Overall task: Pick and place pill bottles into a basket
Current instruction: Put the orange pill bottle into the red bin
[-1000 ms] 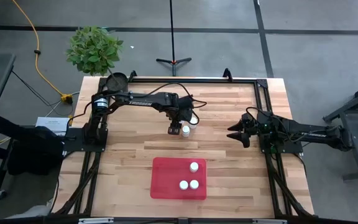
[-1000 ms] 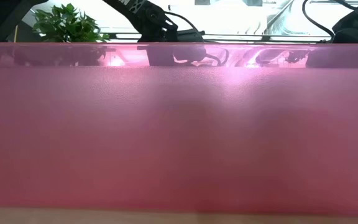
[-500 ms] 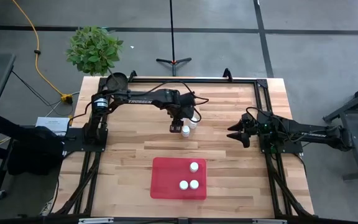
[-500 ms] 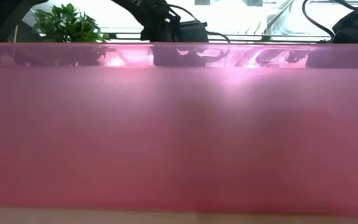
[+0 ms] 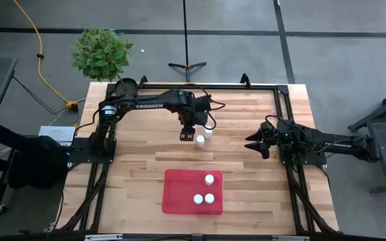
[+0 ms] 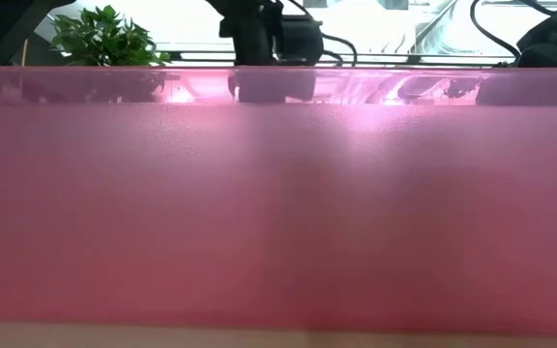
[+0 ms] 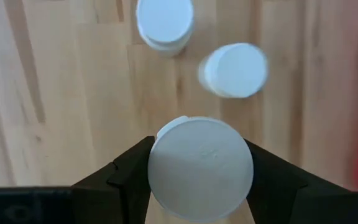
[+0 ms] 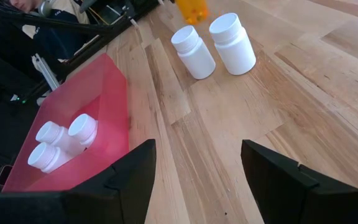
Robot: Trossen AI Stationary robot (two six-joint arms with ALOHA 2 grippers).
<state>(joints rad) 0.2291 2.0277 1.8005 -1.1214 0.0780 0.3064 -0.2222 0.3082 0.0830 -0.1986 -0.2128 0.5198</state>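
My left gripper (image 5: 187, 134) hangs above the table's middle, shut on a pill bottle with a white cap (image 7: 201, 168) and an amber body (image 8: 192, 9). Two white pill bottles (image 5: 200, 140) (image 5: 208, 132) stand upright on the wood just to its right; they also show in the left wrist view (image 7: 235, 70) (image 7: 165, 22). The red basket (image 5: 179, 201) lies near the front edge, with three white-capped bottles (image 5: 209, 179) (image 5: 197, 199) (image 5: 209, 198) in it. My right gripper (image 5: 254, 144) waits open at the table's right side. My left gripper pinches the bottle between its two fingers (image 7: 129, 177), one on each side at the cap's rim (image 7: 160, 171). The fingers come from above, pointing down. The bottle hangs upright, lifted clear of the table; its cap hides the body in the wrist view.
A leafy plant (image 5: 101, 52) and a small dark round pot (image 5: 126, 86) stand at the far left corner. Black frame rails (image 5: 206, 85) run along the table's edges. The basket's red wall (image 6: 278, 193) fills the low view. Bare wood lies between the bottles and the basket.
My left gripper has gone straight up with the bottle, still shut on it. The bottle stays upright and now hangs higher above the table. The two standing bottles have stayed where they were.
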